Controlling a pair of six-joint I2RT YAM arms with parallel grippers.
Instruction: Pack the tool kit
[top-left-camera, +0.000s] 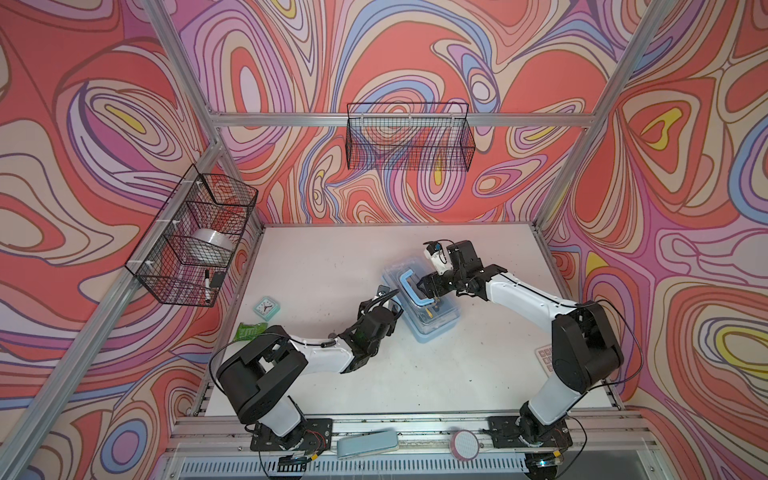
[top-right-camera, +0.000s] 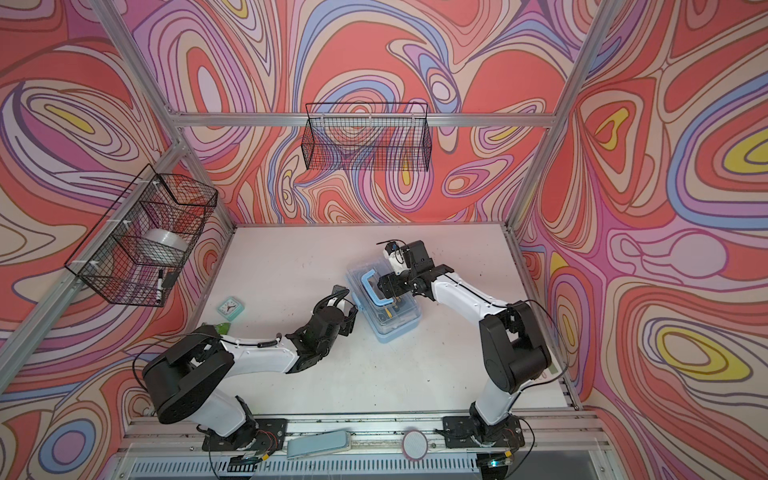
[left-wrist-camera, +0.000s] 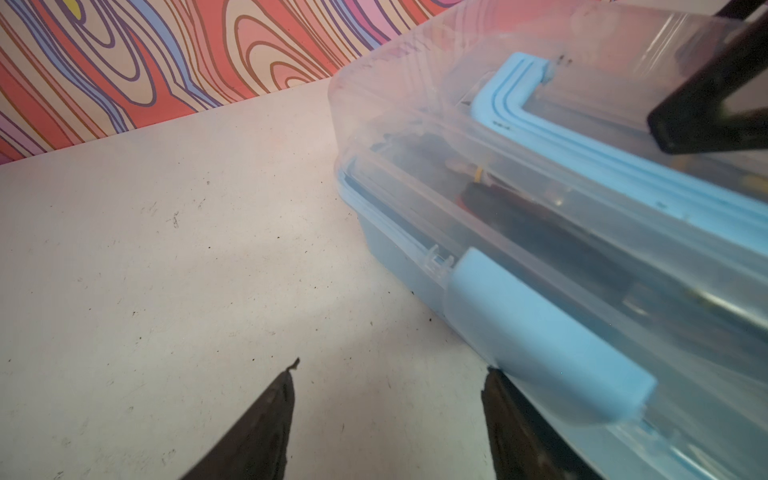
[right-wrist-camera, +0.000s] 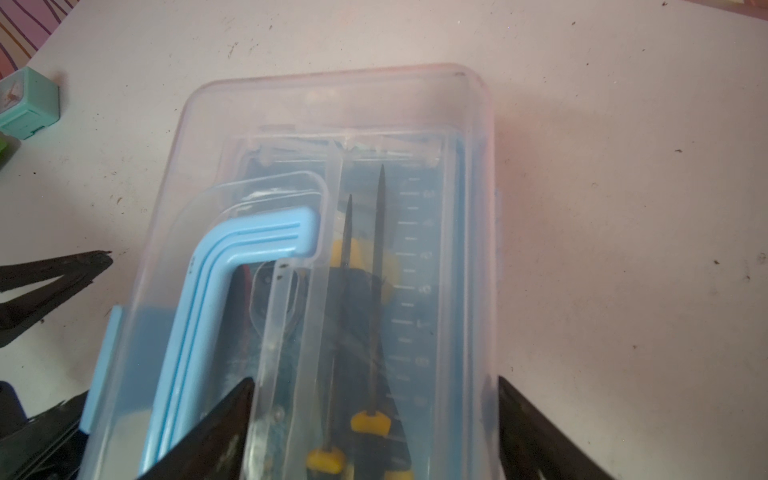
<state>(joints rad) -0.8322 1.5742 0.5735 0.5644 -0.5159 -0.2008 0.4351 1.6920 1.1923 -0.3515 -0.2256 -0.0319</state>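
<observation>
The tool kit (top-left-camera: 432, 322) (top-right-camera: 395, 324) is a light blue box that lies on the white table with its clear lid down. Its pale blue handle (top-left-camera: 408, 286) (right-wrist-camera: 208, 316) lies flat on the lid. Yellow-and-black tools (right-wrist-camera: 370, 422) show through the lid. My right gripper (top-left-camera: 432, 293) (right-wrist-camera: 374, 380) hovers open over the lid, with one finger beside the handle and the other just past the box's long edge. My left gripper (top-left-camera: 392, 307) (left-wrist-camera: 392, 368) is open low over the table beside the box. One of its fingers (left-wrist-camera: 503, 399) touches the box wall below a blue latch (left-wrist-camera: 540, 345).
A mint square clock (top-left-camera: 267, 307) and a green packet (top-left-camera: 249, 331) lie beyond the left arm's elbow. Wire baskets hang on the left wall (top-left-camera: 195, 237) and the back wall (top-left-camera: 409, 137). A grey-blue slab (top-left-camera: 368, 444) and a round pink disc (top-left-camera: 464, 444) rest on the front rail.
</observation>
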